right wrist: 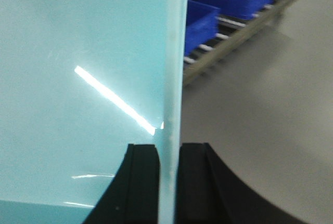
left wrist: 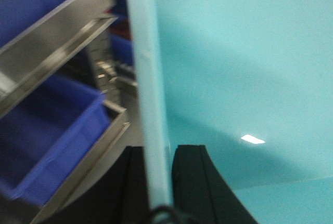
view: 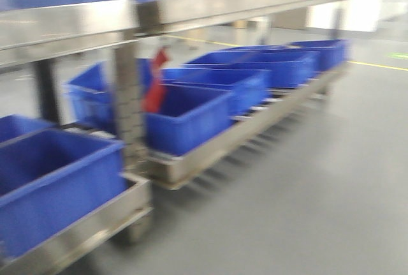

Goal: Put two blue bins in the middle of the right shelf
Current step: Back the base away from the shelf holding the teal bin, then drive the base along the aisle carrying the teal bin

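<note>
The left gripper (left wrist: 156,182) is pinched tight on a wall of the pale blue bin (left wrist: 234,52), and the right gripper (right wrist: 167,182) pinches a wall too (everything looks blurry). The bin is beside the steel rack (left wrist: 52,31), not on it. Dark blue bins (view: 191,118) sit in the rack.

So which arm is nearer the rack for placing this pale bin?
Probably left: the left gripper clamps the pale bin wall close beside the steel rack; the right gripper, also clamped, faces grey floor.
</note>
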Robot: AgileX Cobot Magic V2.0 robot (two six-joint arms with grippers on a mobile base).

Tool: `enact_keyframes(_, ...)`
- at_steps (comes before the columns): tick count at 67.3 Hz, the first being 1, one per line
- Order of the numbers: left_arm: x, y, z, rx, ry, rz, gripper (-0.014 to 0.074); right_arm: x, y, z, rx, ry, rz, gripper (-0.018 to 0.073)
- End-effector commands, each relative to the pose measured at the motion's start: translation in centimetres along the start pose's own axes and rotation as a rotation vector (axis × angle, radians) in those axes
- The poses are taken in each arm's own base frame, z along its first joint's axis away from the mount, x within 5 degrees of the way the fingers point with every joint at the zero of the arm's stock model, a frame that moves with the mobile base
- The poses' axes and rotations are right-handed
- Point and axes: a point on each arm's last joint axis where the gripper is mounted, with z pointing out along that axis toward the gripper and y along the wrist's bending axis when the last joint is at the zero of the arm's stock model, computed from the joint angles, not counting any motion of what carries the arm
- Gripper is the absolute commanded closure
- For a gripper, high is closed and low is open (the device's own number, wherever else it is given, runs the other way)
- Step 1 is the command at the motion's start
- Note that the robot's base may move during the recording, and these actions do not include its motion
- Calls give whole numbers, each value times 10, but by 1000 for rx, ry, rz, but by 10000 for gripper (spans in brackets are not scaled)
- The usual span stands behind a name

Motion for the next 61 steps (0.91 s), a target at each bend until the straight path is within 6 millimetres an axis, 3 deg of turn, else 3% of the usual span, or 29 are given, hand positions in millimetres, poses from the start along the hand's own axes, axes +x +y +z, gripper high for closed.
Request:
enact_keyframes(1, -11, -4, -8, 50, -108, 1, 707, -15, 6, -13, -83, -134, 7, 724)
enact_keyframes(61, -11, -4, -8, 50, -108, 1, 707, -15, 6, -13, -83, -134, 7, 724)
